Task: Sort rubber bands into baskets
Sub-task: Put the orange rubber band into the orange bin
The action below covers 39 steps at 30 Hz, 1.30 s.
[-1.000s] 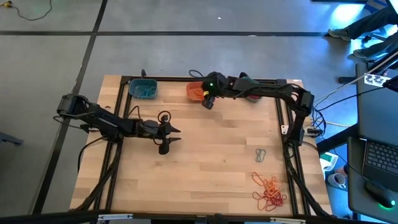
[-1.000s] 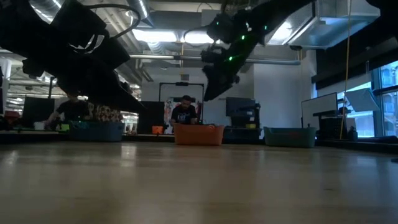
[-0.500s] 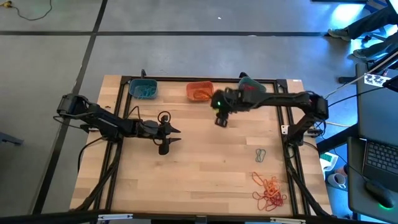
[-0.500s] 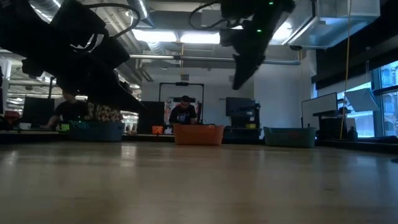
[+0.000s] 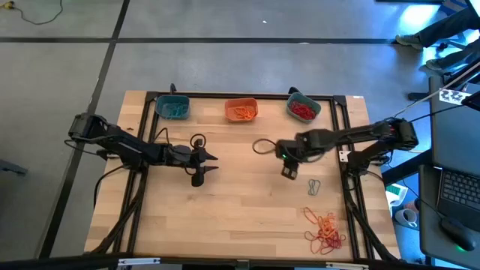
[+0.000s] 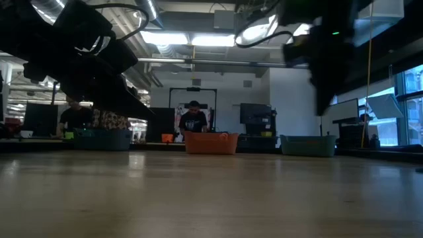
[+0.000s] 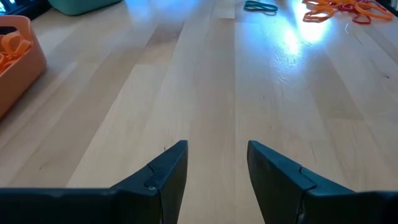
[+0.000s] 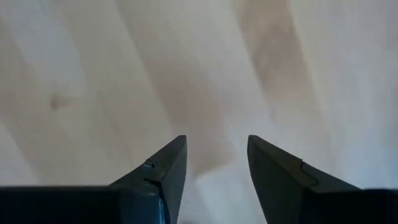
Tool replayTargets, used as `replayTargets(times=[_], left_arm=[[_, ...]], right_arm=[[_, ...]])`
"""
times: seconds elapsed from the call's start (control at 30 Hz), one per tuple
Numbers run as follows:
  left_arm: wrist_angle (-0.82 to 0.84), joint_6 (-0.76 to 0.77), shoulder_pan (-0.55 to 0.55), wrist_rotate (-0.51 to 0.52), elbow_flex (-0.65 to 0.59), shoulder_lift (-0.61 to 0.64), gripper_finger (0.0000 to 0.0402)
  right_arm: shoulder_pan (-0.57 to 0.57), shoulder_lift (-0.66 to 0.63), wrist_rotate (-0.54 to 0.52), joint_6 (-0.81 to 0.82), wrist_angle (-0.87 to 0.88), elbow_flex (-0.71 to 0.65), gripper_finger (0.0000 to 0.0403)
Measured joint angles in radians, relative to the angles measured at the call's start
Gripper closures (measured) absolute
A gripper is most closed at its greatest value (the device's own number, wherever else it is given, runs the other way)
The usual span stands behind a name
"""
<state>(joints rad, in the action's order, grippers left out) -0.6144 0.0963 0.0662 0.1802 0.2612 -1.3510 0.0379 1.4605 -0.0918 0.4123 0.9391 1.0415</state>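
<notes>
Two dark jointed arms, looping black cables, wedge-shaped black claw fingers (image 7: 163, 175)

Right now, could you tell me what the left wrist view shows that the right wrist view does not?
Only the left wrist view shows the orange basket, a teal basket, a grey-teal rubber band and the orange rubber bands lying on the table. Only the right wrist view shows the right claw, open over bare wood. Both share the wooden tabletop and an open, empty claw; the left claw holds nothing.
</notes>
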Motion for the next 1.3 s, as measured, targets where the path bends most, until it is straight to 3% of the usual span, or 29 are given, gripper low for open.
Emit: replayTargets(times=[0.17, 0.4, 0.53, 0.77, 0.9, 1.1, 1.3], left_arm=[[-0.002, 0.004, 0.000, 0.000, 0.000, 0.000, 0.0238], [-0.004, 0.003, 0.000, 0.005, 0.000, 0.000, 0.0238], [-0.004, 0.006, 0.000, 0.005, 0.000, 0.000, 0.0238], [-0.011, 0.007, -0.002, 0.006, 0.000, 0.000, 0.0238], [-0.011, 0.007, -0.002, 0.006, 0.000, 0.000, 0.0238], [-0.011, 0.005, -0.002, 0.007, 0.000, 0.000, 0.0238], [-0.011, 0.002, -0.002, 0.008, 0.000, 0.000, 0.0238]], right_arm=[[0.123, -0.069, 0.050, 0.230, 0.032, -0.081, 0.0233], [0.264, -0.079, 0.223, 0.501, 0.010, -0.198, 0.0233], [0.315, -0.078, 0.319, 0.646, -0.070, -0.265, 0.0233], [0.386, -0.077, 0.479, 0.756, -0.342, -0.353, 0.0233], [0.453, -0.077, 0.449, 0.782, -0.361, -0.357, 0.0233], [0.519, -0.066, 0.313, 0.795, -0.345, -0.357, 0.0233], [0.534, -0.001, 0.269, 0.697, -0.349, -0.357, 0.0235]])
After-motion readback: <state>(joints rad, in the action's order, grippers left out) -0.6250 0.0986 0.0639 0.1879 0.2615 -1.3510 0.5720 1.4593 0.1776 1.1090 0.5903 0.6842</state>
